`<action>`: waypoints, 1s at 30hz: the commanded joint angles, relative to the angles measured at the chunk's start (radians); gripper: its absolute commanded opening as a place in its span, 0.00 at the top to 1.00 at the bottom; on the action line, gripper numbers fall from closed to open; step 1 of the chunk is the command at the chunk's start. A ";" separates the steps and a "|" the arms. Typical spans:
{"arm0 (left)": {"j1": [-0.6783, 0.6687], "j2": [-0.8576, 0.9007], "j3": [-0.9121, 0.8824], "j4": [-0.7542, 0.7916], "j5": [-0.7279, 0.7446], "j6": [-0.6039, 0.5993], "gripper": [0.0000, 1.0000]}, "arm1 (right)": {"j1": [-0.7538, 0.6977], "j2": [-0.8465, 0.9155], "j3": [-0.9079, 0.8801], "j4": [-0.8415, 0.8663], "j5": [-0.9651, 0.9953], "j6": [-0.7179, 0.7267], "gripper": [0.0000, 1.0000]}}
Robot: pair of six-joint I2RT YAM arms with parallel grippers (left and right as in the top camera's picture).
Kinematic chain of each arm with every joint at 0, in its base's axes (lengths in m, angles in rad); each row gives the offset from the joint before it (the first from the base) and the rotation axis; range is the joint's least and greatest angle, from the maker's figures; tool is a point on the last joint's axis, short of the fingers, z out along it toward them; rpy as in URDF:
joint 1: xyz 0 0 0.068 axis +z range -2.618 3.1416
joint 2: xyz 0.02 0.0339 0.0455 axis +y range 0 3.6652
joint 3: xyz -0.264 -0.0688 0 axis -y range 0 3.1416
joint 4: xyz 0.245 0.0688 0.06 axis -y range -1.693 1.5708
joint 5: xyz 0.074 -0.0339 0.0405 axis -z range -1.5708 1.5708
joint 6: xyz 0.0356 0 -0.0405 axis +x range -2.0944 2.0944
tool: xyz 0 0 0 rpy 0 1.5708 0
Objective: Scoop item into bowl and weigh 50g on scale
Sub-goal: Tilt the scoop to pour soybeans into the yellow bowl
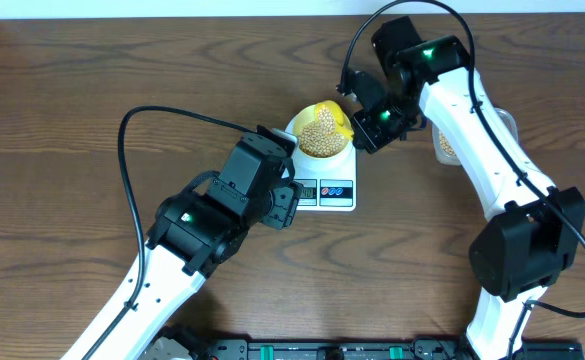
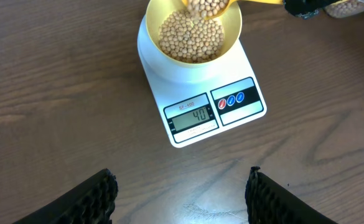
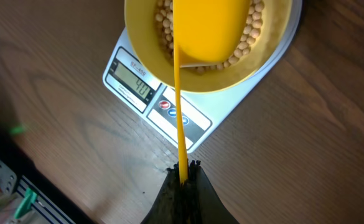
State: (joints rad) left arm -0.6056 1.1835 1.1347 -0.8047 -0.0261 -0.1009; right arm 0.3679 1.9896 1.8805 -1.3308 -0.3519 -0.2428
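The white scale carries the pale-yellow bowl, which holds a heap of tan beans. The display reads 40. My right gripper is shut on the thin handle of a yellow scoop, whose head is tipped over the bowl with beans in it. In the overhead view the right gripper sits just right of the bowl. My left gripper stands open and empty over the left edge of the scale.
A clear tub with more beans sits right of the scale, partly under the right arm. The left arm lies across the table's lower left. A dark rail runs along the front edge.
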 commanded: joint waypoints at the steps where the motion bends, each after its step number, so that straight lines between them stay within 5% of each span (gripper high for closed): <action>1: 0.004 -0.008 0.026 -0.002 -0.009 -0.005 0.31 | 0.015 0.008 0.024 -0.002 0.014 -0.028 0.99; 30: 0.004 -0.008 0.026 -0.002 -0.009 -0.005 0.31 | 0.036 0.008 0.024 -0.005 0.060 -0.069 0.99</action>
State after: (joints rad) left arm -0.6056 1.1835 1.1347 -0.8047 -0.0257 -0.1009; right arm 0.3981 1.9896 1.8805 -1.3346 -0.2966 -0.2859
